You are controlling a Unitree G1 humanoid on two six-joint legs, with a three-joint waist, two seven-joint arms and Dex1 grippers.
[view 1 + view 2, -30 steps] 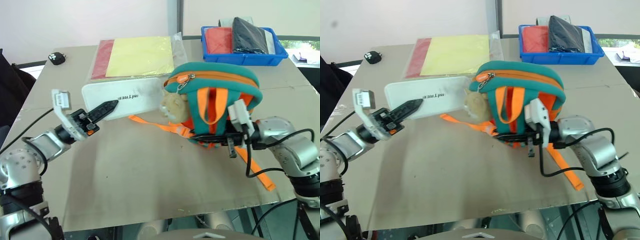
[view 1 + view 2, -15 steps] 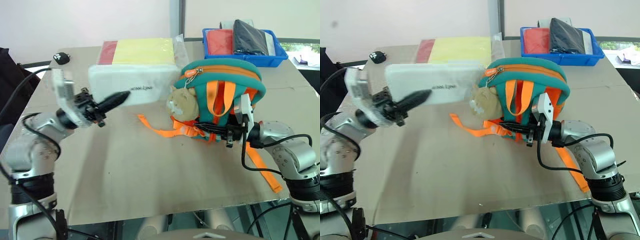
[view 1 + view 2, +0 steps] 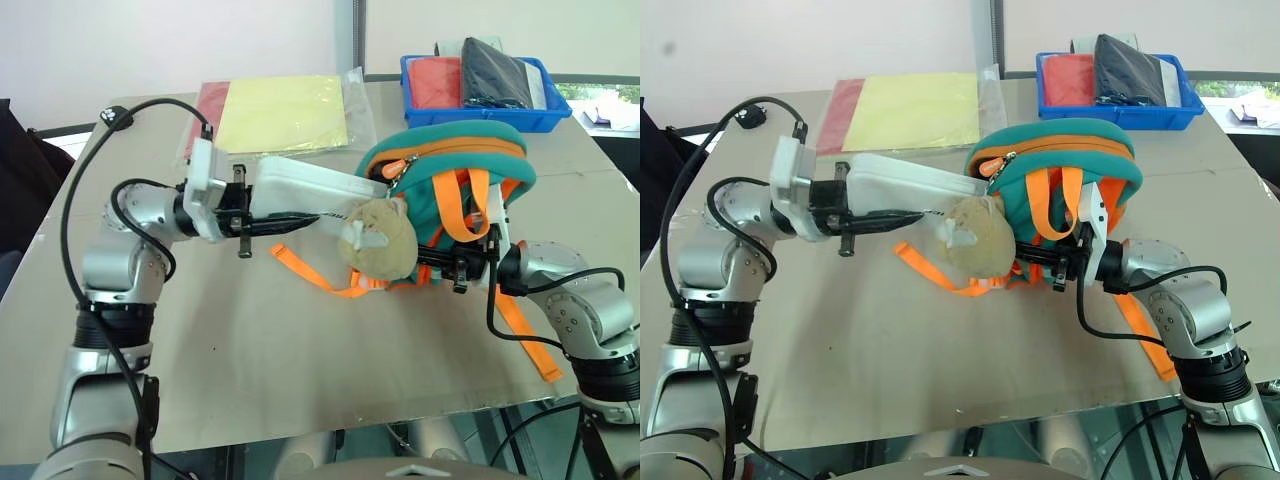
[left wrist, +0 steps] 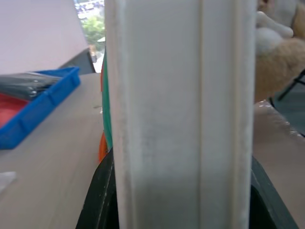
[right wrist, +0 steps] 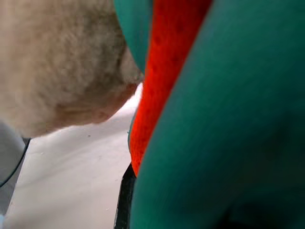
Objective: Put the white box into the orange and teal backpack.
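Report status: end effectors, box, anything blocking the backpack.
Left end effector shut on white box, lifted. Right end effector clamps backpack. Plush charm beside the box's tip.

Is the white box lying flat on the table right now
No, the left gripper holds the white box lifted off the table, its far end at the backpack.

Both arms reach inward, left gripper (image 3: 285,222) and right gripper (image 3: 462,268) each clamped, pointing level.

The plush charm (image 3: 380,238) hangs beside the mouth of the backpack (image 3: 450,160), on the side nearer the robot; the white box's end reaches past it to the opening. The tabletop (image 3: 300,350) nearer the robot lies open, apart from the orange straps (image 3: 325,280).
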